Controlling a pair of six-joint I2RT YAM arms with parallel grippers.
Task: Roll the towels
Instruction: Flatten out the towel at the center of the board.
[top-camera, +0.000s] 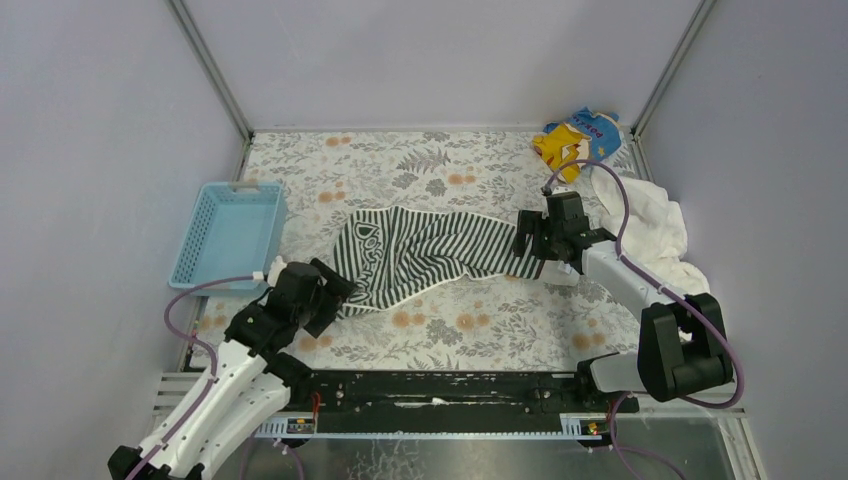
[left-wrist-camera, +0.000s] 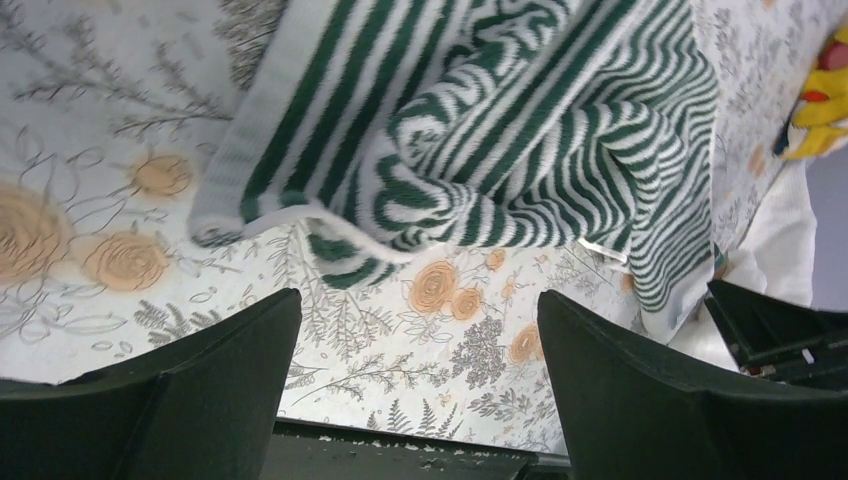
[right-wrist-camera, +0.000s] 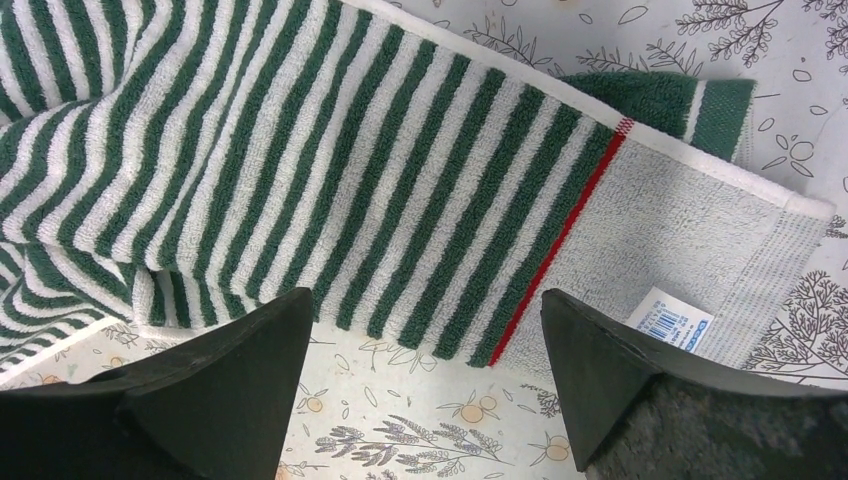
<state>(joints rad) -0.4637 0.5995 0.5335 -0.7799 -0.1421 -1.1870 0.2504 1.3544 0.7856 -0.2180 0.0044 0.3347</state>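
Well, striped towel (top-camera: 430, 250) lies unrolled across mid table (top-camera: 480, 325), L end bunched up, R end flat w/ a red line and small label (right-wrist-camera: 670, 318). Left gripper (top-camera: 338, 288) sits at towel's near-L end, fingers wide apart, nothing btwn them. Right gripper (top-camera: 528, 248) is over towel's R end, jaws also wide, gripping nothing. White terry towel (top-camera: 655, 225) is heaped far R, beside right arm. Blue basket (top-camera: 245, 188) at L; yellow-and-blue cloth (top-camera: 575, 135) in far-R corner.
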